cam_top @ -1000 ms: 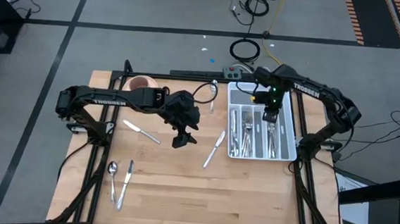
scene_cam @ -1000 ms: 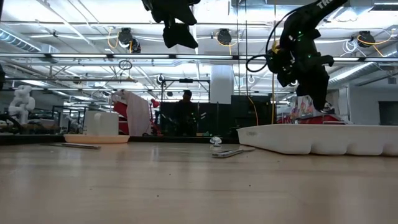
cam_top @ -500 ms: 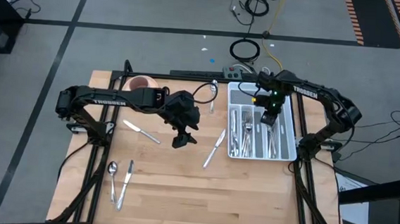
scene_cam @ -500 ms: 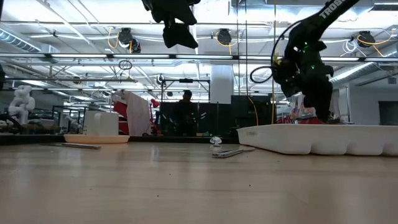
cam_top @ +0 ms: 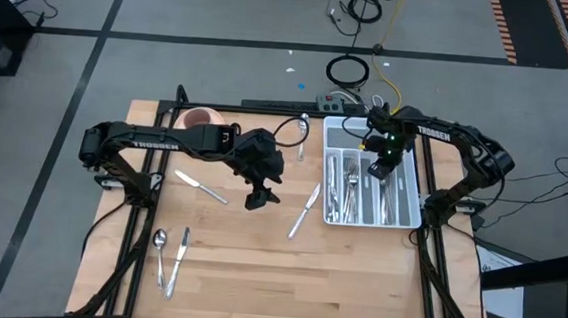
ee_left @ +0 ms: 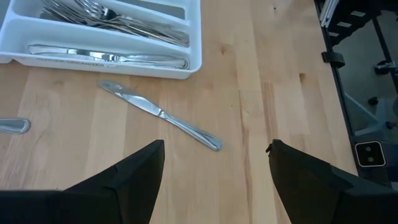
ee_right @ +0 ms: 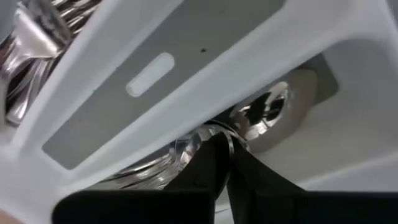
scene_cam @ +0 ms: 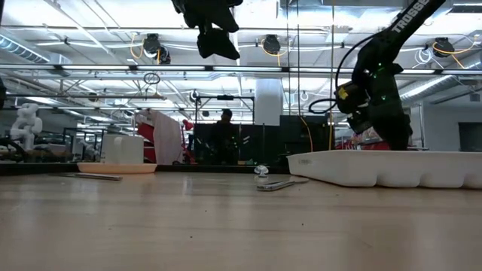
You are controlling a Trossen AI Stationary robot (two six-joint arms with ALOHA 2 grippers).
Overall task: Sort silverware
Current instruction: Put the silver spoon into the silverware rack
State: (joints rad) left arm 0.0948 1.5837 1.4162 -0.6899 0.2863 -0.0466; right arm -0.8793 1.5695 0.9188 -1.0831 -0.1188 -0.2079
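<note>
Your right claw (cam_top: 381, 172) sits low in the white tray (cam_top: 414, 193) at the right of the high view, fingers pressed together. Its own camera shows the tips (ee_right: 224, 163) touching a spoon bowl (ee_right: 268, 118) in a tray slot, but whether they pinch that spoon or only rest on it you cannot tell. If it is a drop, open the fingers only once the spoon lies flat among its likes, then lift straight up so nothing drags out over the dividers.

Your left claw (cam_top: 257, 194) hangs above the middle of the bench (cam_top: 356, 274), fingers spread wide and empty. Its wrist camera shows a knife (ee_left: 158, 114) lying aslant on the wood just beside the tray wall (ee_left: 194, 37).

That knife looks like your next pick. Turn the wrist so the fingers cross the handle, come down squarely, and close near the middle, where the thin metal should balance.

The remaining silverware is spread out. In the high view, another knife (cam_top: 200, 186) lies left of centre. A spoon (cam_top: 160, 246) and one more flat piece (cam_top: 179, 252) lie near the lower left corner of the bench. A small piece (cam_top: 302, 140) sits by the tray's upper left corner. The tray slots already hold most forks, knives and spoons (cam_top: 352, 189).
</note>
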